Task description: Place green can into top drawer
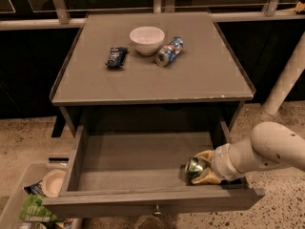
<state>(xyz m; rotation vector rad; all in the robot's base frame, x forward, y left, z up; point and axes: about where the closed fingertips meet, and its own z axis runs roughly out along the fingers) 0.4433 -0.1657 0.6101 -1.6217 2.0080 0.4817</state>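
Note:
The top drawer [138, 168] is pulled out wide under the grey table. The green can [196, 166] lies on its side in the drawer's front right corner, silver end toward the left. My gripper [205, 168] reaches in from the right on a white arm and is around the can, one pale finger above it and one below. The can rests at the drawer floor near the front panel, whose small round knob [156, 211] shows at the bottom.
On the table top [200, 75] stand a white bowl [147, 39], a blue-and-silver can [169, 52] lying on its side, and a dark snack packet [116, 57]. A bin with a bowl and green packet [35, 205] sits at the lower left floor. A white post [286, 80] stands right.

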